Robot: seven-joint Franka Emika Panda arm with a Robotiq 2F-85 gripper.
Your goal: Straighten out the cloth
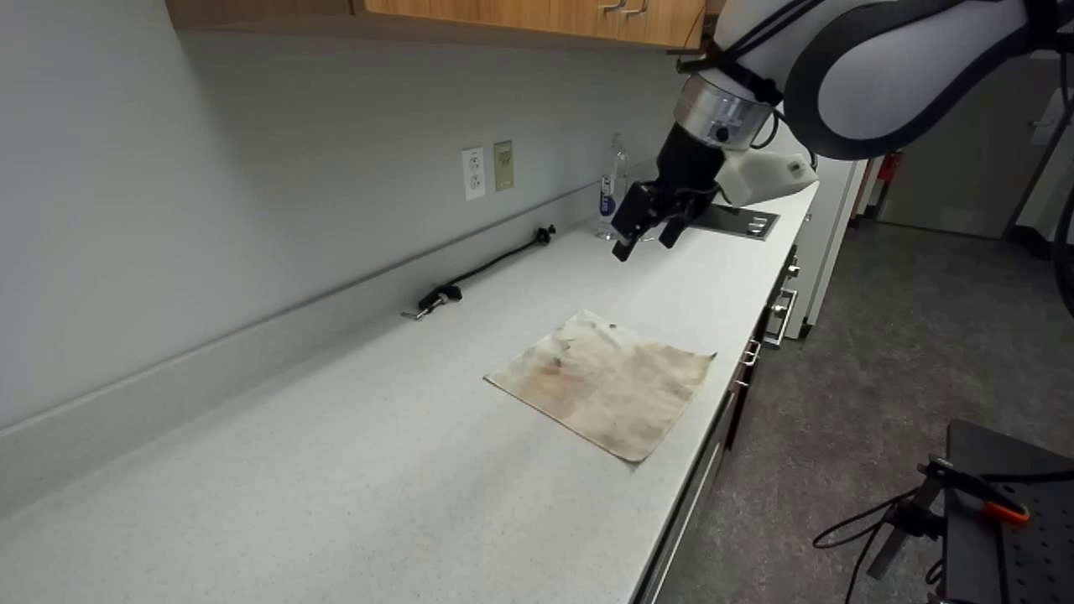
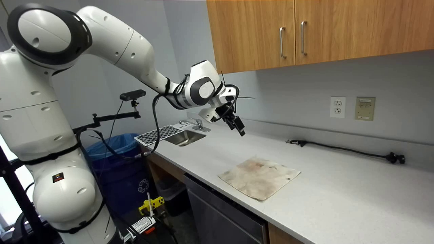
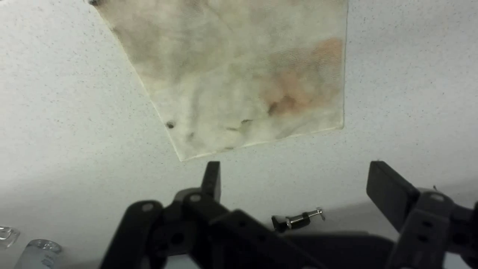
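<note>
Hovering my tool [image 3: 295,165] above the tabletop [image 1: 352,470], jaws spread wide, nothing grasped. Below and ahead of it, well apart, the cloth [image 1: 604,386] lies nearly flat, corners splayed, presumably because straightening is almost done; my height likely avoids disturbing it.

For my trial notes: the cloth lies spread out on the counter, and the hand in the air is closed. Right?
No: the wrist view shows the hand open, fingers apart. It is in the air, and the cloth lies spread out on the counter.
</note>
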